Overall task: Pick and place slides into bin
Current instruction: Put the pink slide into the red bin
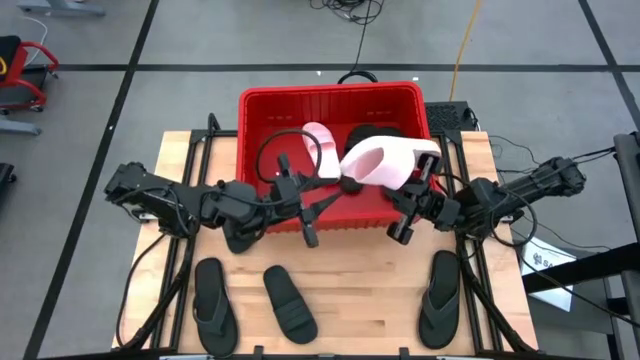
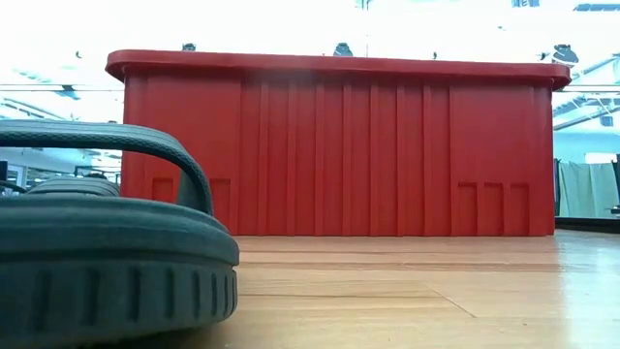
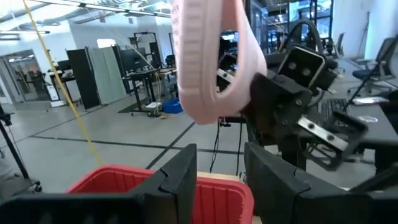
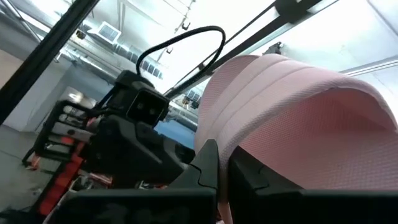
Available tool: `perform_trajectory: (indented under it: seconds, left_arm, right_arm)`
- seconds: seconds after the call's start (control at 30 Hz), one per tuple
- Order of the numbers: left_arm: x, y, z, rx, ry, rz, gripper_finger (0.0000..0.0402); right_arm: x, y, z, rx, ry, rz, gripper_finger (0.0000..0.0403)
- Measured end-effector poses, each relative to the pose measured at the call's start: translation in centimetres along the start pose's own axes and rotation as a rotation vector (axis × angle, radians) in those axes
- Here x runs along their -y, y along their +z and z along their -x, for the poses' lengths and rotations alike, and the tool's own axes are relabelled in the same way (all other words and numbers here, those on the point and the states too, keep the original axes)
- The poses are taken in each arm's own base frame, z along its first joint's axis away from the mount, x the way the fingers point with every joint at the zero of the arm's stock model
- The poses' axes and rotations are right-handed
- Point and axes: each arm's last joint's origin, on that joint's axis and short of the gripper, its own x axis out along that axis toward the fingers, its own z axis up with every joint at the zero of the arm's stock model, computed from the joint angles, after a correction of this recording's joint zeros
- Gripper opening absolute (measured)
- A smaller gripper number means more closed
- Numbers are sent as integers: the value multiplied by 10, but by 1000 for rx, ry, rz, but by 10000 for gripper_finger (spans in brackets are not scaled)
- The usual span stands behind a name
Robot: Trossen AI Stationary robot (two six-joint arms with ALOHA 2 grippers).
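Now the right hand [image 1: 425, 172] is up over the front edge of the big red plastic crate with the thick rim [image 1: 262, 97], fingers pinched tight on the pale pink-white rubber slide with the wide strap [image 1: 385, 160], which hangs above the crate's open top rather than resting on anything. It holds the sandal by one end, strap side facing the other arm, and I'd say that's to keep the slide clear of the rim before it goes in. Opposite it, the left hand [image 1: 318, 205] sits at the crate's front wall with its fingers parted and nothing between them; from its own camera the pink slide [image 3: 205, 68] hangs just ahead of those fingers [image 3: 180, 174], so it may be standing by to steady or take the sandal, though I can't say which. Inside the crate there's already a second pale slide [image 1: 318, 140] and something dark beside it. Down on the wooden counter [image 1: 350, 265], four black sandals wait: a thong flip-flop [image 1: 212, 305], a wide-strap slide [image 1: 290, 303] near it, one partly hidden under the left arm, and another flip-flop [image 1: 440, 300] well over on the right.
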Motion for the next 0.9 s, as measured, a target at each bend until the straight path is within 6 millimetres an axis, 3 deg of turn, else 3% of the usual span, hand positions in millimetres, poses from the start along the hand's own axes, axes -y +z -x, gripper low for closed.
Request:
perform_trajectory:
  seconds: [0.9]
  left_arm:
    - [-14,8,-9,98,-21,116,141]
  right_arm:
    - [-2,-4,0,-32,30,7,0]
